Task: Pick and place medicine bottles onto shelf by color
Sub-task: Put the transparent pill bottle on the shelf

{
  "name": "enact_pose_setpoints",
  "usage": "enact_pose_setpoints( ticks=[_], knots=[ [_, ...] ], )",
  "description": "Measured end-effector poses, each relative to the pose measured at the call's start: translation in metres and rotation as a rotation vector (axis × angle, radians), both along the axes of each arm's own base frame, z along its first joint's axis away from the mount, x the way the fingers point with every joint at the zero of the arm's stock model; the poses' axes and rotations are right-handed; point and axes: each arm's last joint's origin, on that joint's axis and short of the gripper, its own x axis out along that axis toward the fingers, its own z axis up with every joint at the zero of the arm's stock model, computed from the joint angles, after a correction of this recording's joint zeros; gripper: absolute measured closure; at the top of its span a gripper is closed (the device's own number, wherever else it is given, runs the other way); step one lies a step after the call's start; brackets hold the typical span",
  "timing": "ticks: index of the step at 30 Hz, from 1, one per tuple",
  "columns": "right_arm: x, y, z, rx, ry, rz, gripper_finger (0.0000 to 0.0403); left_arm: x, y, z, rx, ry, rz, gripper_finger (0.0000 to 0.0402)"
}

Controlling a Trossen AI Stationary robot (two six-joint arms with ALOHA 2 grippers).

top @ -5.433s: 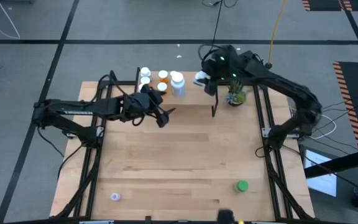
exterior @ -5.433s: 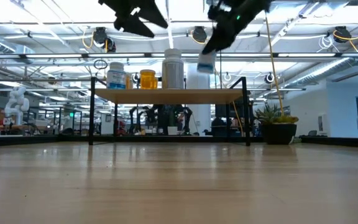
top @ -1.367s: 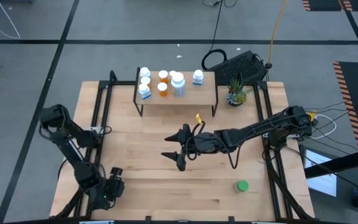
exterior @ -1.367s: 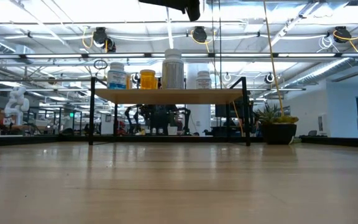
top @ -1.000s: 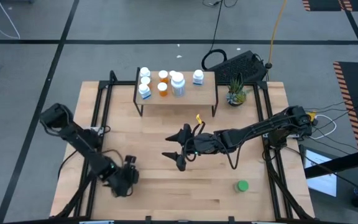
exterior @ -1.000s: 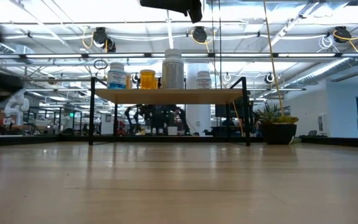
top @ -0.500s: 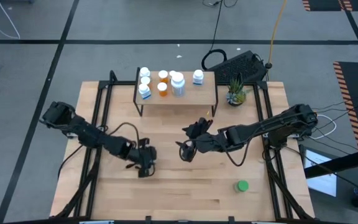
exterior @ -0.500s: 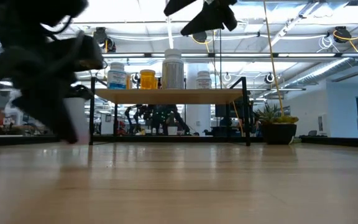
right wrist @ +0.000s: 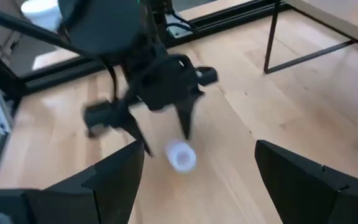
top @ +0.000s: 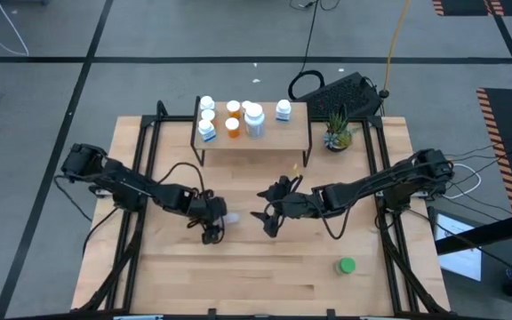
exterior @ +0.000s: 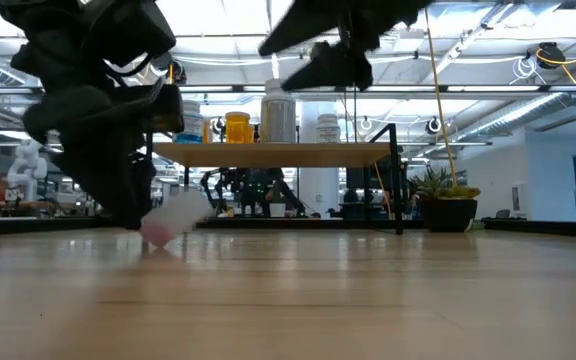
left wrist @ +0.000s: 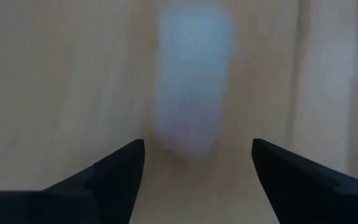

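The tabletop (top: 265, 267), pale wood planks on a black frame, fills the middle of the high view, with grey floor and dark floor lines all around it. The low view looks across it into a big bright hall with ceiling lights and more benches.

The shelf (top: 292, 133) stands at the upper middle of the high view and already carries most of the load: a cluster of medicine bottles (top: 254, 119), with blue-and-white ones at its left end, orange ones next to them, white ones in the middle and one more toward the right. So the sorting looks well advanced.

Two bottles are still off the shelf. A green-capped bottle (top: 347, 265) stands alone at the lower right of the table. A pale bottle (top: 230, 218) lies near the table's centre, right at the left gripper (top: 212, 227), which points down at it. In the left wrist view the fingers are spread with the bottle blurred beyond them, not yet between them, so it looks ungripped.

The right gripper (top: 269, 220) hangs just right of centre, fingers apart and empty.

A small potted plant (top: 337, 135) sits right of the shelf.
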Motion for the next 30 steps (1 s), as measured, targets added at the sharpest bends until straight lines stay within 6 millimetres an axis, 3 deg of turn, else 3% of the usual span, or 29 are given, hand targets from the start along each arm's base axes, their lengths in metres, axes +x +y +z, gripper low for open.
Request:
enact_pose_setpoints(
  ticks=[9,12,20,26,30],
  knots=[
    [0.001,-0.018,-0.035,0.016,0.068,0.085,0.0103,-0.016,0.002,0.000,-0.051,0.155,-0.009,0.0106],
    [0.004,-0.022,-0.044,0.058,0.093,0.063,0.0103,-0.010,0.003,0.003,0.018,0.076,0.012,0.0115],
    [0.001,-0.020,-0.037,0.126,0.067,0.033,0.0103,0.021,-0.001,0.020,0.182,-0.309,-0.166,0.0128],
    [-0.008,-0.013,-0.029,0.125,0.108,0.080,0.0103,0.026,-0.001,-0.002,0.248,-0.248,-0.236,0.0128],
    [-0.009,-0.012,-0.029,0.116,0.111,0.085,0.0103,0.032,0.000,-0.025,0.267,-0.201,-0.179,0.0128]
  ],
)
